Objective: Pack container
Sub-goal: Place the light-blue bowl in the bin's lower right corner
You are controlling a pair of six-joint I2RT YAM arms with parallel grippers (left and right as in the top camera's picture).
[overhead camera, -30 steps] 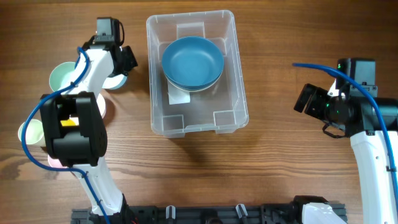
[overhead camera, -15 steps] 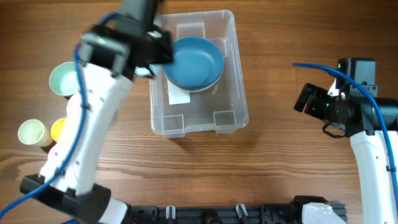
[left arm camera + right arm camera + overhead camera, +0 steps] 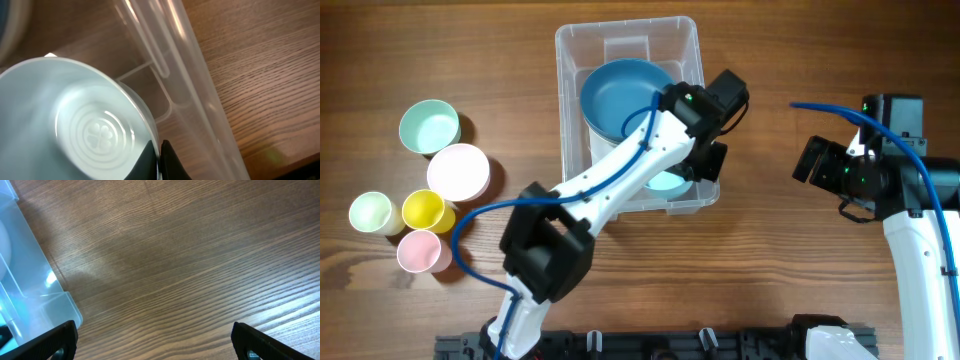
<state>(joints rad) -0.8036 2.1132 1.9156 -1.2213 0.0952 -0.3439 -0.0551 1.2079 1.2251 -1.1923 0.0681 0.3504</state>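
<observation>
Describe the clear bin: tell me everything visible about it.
The bin is clear plastic, rectangular, with a rounded rim, standing upright and lidless on the wooden table. A blue bowl lies in its far half; the left pincer holds a pale bowl inside its near right corner.

No words or numbers can be read anywhere. The pale green bowl [image 3: 75,125] in the left wrist view has one small mark. It is a raised shape like a four-leaf flower, with rings around it, in the middle of the bowl's bottom. It has no letters. The clear container [image 3: 625,27] shows no writing that can be read.
</observation>
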